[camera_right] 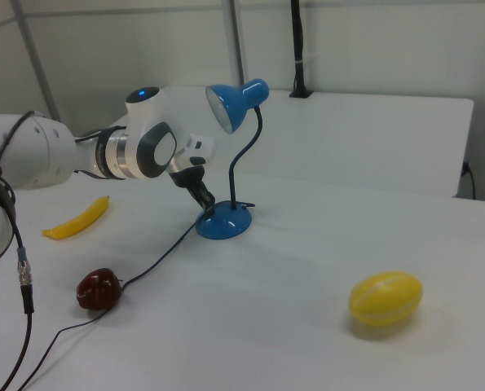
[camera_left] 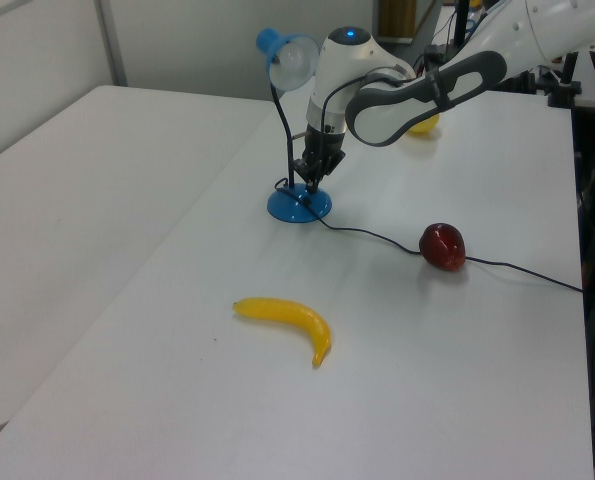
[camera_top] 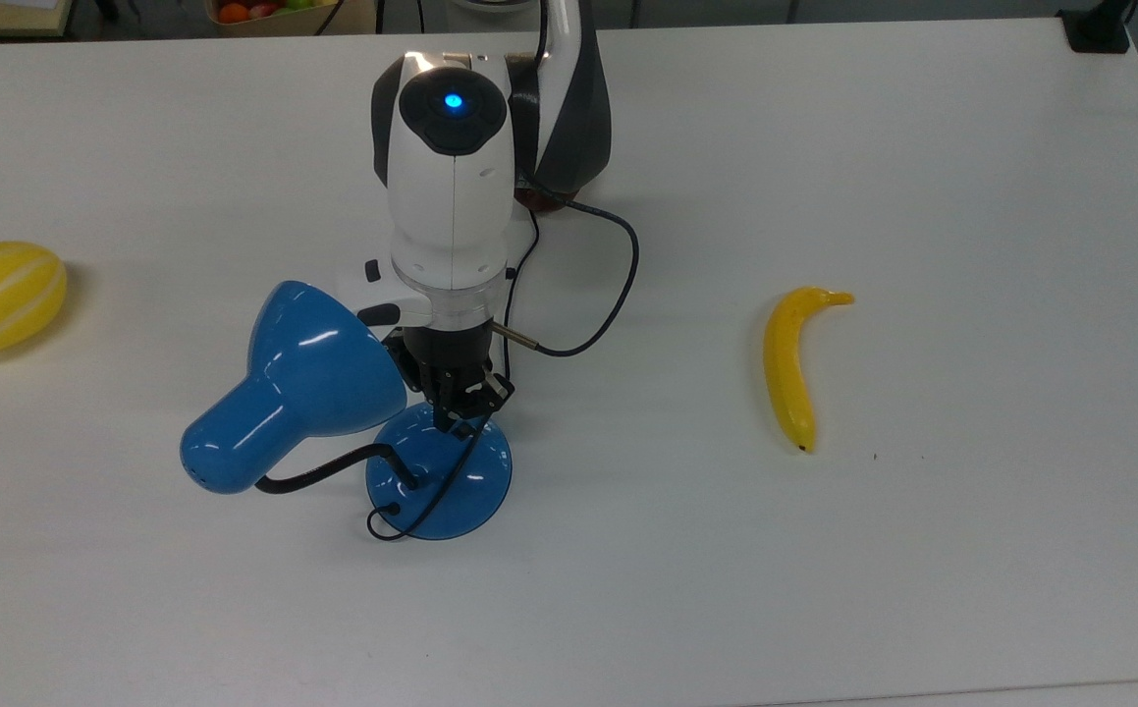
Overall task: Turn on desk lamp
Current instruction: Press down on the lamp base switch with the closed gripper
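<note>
While the desk lamp (camera_top: 333, 412) stands mid-table, the gripper (camera_top: 460, 417), its jaws drawn close together, comes down just above its blue base (camera_top: 451, 481).

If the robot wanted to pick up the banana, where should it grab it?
Probably around the thick middle of the banana, coming straight down from above. It lies flat on the table with bare space all round, running up and down in the top view, so the fingers would close across it from the top view's left and right.
</note>
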You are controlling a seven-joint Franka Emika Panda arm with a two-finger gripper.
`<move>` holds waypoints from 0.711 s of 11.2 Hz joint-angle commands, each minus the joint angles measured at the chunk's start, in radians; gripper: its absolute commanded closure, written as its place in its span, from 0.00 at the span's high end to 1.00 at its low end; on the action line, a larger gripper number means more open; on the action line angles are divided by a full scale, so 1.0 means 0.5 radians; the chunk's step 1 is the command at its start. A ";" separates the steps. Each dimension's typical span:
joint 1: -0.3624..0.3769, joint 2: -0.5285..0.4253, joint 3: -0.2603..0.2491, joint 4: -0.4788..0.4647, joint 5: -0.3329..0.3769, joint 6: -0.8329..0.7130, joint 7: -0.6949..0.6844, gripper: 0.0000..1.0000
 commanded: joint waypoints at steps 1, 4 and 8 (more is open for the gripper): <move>0.030 0.047 -0.002 0.048 -0.043 0.037 0.066 0.00; 0.030 0.075 -0.002 0.063 -0.043 0.077 0.066 0.00; 0.030 0.133 -0.005 0.106 -0.067 0.089 0.118 0.00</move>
